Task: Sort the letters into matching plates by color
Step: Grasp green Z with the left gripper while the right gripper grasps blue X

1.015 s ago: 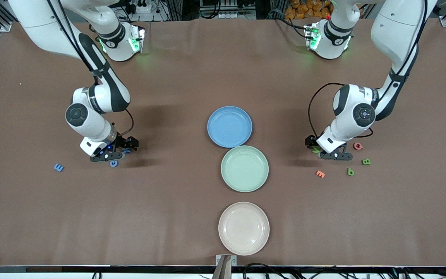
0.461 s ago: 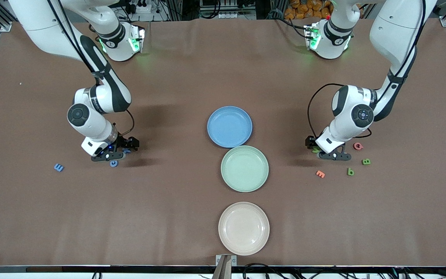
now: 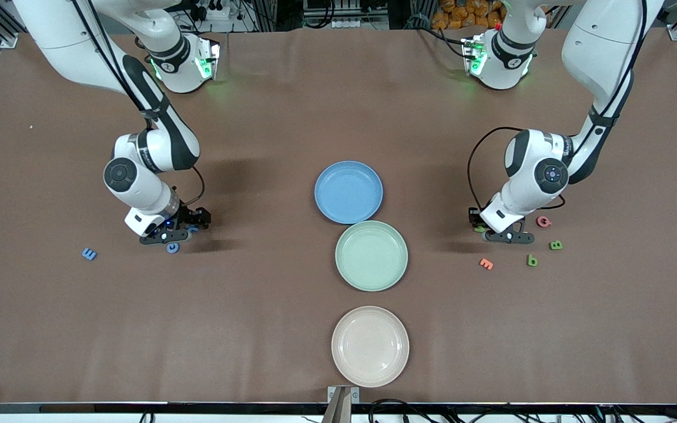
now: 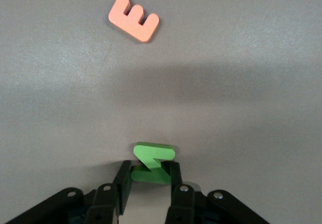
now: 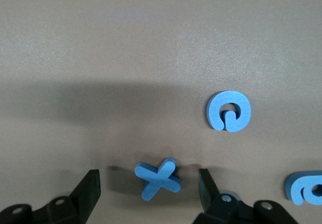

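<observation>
The left hand [image 4: 151, 176] pinches a green letter [image 4: 152, 163] low over the worktop [image 3: 268, 282]; the right hand [image 5: 149, 191] straddles the blue X [image 5: 158, 178], unclenched; light, stiff foam-like pieces, best gripped across flat edges.

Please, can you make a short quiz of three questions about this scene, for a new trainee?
1. True or false: the left end effector is shut on the green letter.
2. What lies between the fingers of the open right end effector? A: blue X. B: orange E.
3. How many letters lie on the blue plate and the green plate?

Key: 1 true. 2 A, the blue X. 3 none.
</observation>
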You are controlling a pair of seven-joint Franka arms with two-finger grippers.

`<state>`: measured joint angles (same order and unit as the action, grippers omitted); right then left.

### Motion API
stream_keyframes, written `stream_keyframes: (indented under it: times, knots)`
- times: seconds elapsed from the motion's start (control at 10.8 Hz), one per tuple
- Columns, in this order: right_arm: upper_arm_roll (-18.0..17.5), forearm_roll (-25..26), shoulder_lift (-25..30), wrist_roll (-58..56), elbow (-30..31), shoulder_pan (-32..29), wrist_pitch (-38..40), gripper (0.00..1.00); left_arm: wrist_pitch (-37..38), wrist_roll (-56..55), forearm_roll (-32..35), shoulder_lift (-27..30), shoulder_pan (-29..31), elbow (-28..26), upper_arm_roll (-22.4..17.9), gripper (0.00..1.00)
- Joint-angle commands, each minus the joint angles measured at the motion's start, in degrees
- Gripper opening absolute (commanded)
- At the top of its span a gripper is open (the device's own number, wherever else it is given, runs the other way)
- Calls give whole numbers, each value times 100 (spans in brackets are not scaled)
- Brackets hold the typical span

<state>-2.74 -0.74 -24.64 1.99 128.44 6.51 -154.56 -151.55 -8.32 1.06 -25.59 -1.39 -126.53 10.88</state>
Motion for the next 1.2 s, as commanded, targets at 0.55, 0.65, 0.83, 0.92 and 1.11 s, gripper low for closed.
stream_keyframes:
  times: [0.55,0.65,0.83,0.92,1.11]
  knots:
    - [-25,101,-164,12,85,-36,-329,55,-76,40,-71,177,-308,137,28,0]
    - [-33,101,-164,12,85,-27,-329,53,-76,14,-80,186,-448,268,106,0]
    - [-25,101,-173,12,85,-27,-329,49,-67,-56,-80,160,-694,593,116,0]
    - [-25,101,-173,12,76,-36,-329,46,-50,-56,-71,116,-800,778,116,0]
    - [-25,101,-173,3,76,-27,-329,41,-32,-82,-80,-16,-1046,1129,116,0]
